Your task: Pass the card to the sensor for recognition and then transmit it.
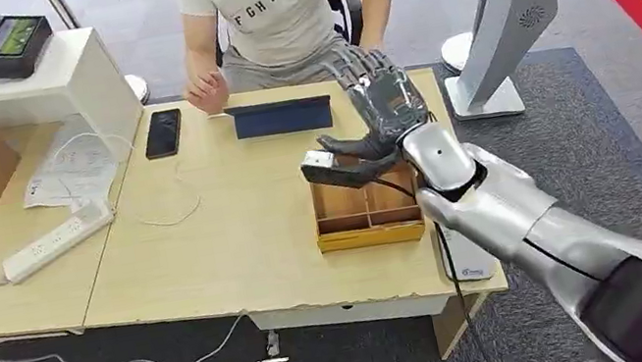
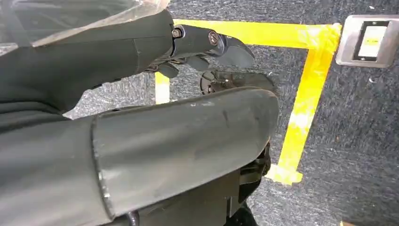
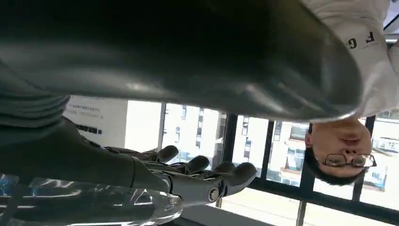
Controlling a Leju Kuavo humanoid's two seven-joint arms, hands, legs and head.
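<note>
So the right hand (image 1: 381, 106) is up over the far right part of the table (image 1: 239, 245), palm facing the person (image 1: 275, 0) sitting at the far edge. Its fingers (image 1: 357, 70) are spread and pointing up, and the thumb sticks out sideways over the wooden tray (image 1: 369, 222). There's a small light-and-dark thing by the thumb, the wrist camera mounted on the hand. The tray sits close to the right edge, compartments facing up.

Near the far edge in front of the person there's a dark blue flat device (image 1: 283, 116) (the sensor, I'd guess), with a black phone (image 1: 162, 132) just beside it toward the left. A white power strip (image 1: 56, 240) lies along the left side.

The left hand (image 2: 207, 44) hangs over grey carpet with yellow tape (image 2: 301, 94), fingers open and nearly straight, nothing in them.
</note>
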